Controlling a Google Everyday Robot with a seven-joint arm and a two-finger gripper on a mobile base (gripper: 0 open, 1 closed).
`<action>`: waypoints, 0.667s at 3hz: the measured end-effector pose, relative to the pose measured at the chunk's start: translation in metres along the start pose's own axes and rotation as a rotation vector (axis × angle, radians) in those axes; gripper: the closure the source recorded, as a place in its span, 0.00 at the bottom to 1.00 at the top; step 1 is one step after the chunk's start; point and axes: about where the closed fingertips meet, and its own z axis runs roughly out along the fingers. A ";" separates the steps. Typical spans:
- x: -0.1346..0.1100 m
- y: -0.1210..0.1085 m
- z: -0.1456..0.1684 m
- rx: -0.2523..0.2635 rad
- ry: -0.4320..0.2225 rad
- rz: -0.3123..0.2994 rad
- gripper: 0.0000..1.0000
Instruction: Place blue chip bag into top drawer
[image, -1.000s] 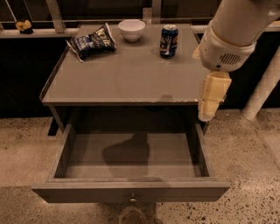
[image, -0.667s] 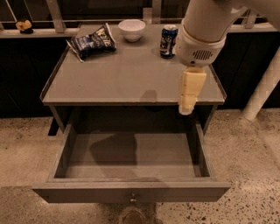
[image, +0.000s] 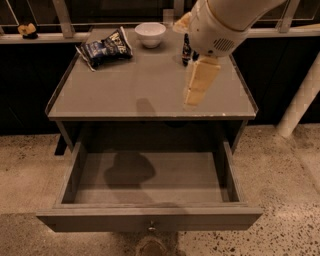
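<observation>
The blue chip bag (image: 103, 48) lies flat at the far left corner of the table top, dark blue with white lettering. The top drawer (image: 150, 219) is pulled fully out below the table's front edge, its inside bare, a small knob on the front panel. My gripper (image: 199, 86) hangs from the white arm above the right middle of the table top, pale fingers pointing down. It is well to the right of the bag and holds nothing.
A white bowl (image: 150, 34) stands at the back centre of the table (image: 100, 100). A blue soda can (image: 186, 50) is partly hidden behind my arm. A white post (image: 301, 102) stands at the right, on the speckled floor.
My arm and gripper have moved left, from past the table's right edge to above the right middle of the table top. The bag and drawer have not moved.
</observation>
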 end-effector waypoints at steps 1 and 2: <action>-0.014 0.003 -0.004 -0.006 -0.049 -0.008 0.00; -0.014 0.003 -0.004 -0.007 -0.049 -0.008 0.00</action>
